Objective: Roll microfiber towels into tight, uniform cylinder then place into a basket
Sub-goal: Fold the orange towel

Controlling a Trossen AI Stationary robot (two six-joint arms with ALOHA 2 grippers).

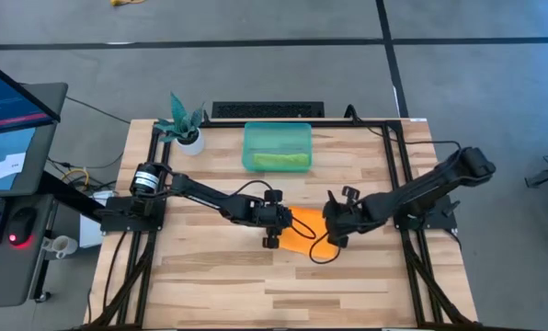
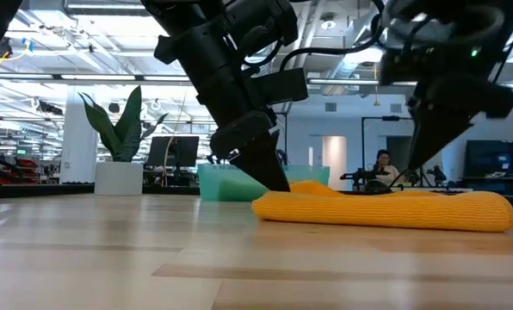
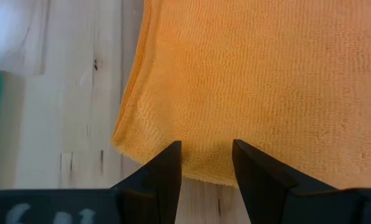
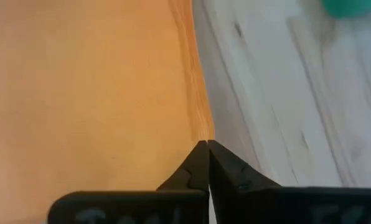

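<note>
— What is the bright orange microfiber towel (image 3: 254,81) like up close?

— Soft matt cloth with a fine looped, knitted-looking weave, slightly fuzzy along its hem at the lower left of the left wrist frame.

— And the pale wooden plank table (image 1: 256,285) under it?

— Light wood, smooth, with visible grain, small dark knots and a faint sheen in the low view.

— The fingers?

— The left arm's dark fingers (image 3: 167,174) look like matt black plastic, smooth-faced.

— The small rectangular teal-green bin (image 1: 277,147) at upper centre of the high frame?

— Translucent plastic, slightly glossy; a lime green cloth (image 1: 279,161) shows inside.
</note>
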